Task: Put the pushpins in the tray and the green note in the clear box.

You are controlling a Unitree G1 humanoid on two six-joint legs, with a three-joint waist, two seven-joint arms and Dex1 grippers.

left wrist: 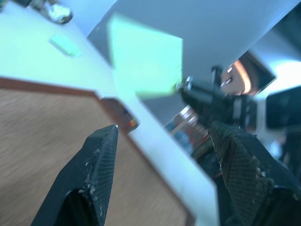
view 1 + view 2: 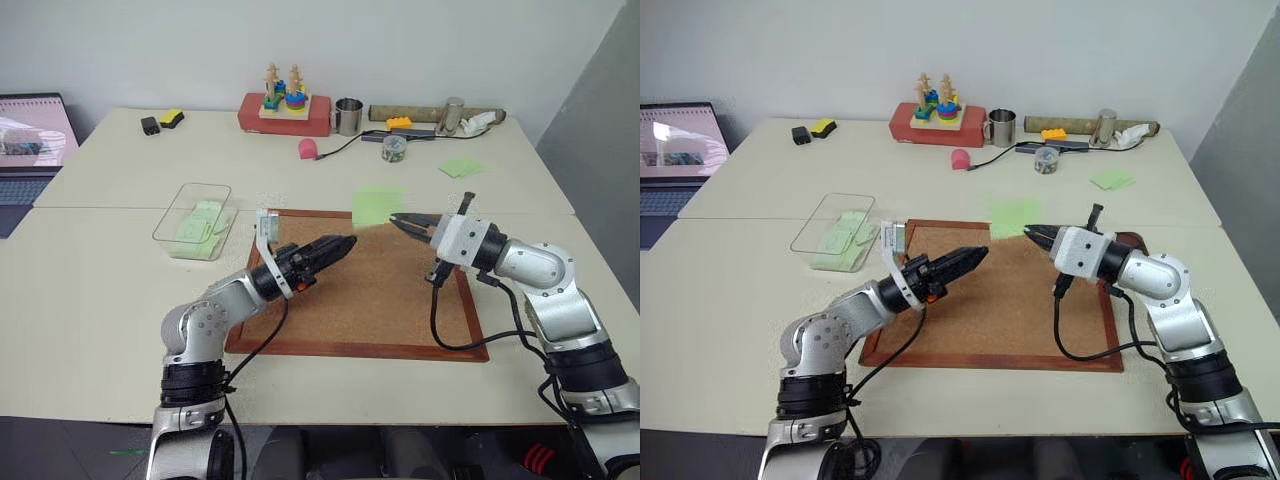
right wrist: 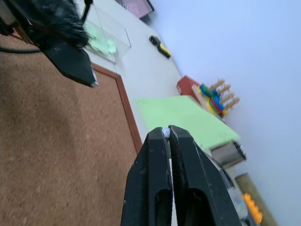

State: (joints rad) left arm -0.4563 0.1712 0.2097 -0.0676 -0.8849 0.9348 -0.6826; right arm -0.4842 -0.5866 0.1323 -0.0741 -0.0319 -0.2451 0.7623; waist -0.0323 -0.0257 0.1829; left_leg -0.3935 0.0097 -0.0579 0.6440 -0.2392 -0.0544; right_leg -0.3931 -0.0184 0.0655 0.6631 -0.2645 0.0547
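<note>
The green note (image 2: 378, 205) hangs in the air over the far edge of the corkboard, pinched at one corner by my right gripper (image 2: 393, 219), which is shut on it. My left gripper (image 2: 345, 243) is open over the middle of the board with nothing between its fingers. It points toward the note and stops short of it. The clear box (image 2: 170, 225) stands left of the board with green slips inside. A dark brown edge of the tray (image 2: 1130, 240) peeks out behind my right wrist. I cannot make out the pushpins.
The wood-framed corkboard (image 2: 400, 320) lies between my arms. Another green slip (image 2: 460, 167) lies at the back right. A red toy base, a metal cup (image 2: 348, 116), a jar and cables line the far edge. A laptop (image 2: 30, 140) sits at far left.
</note>
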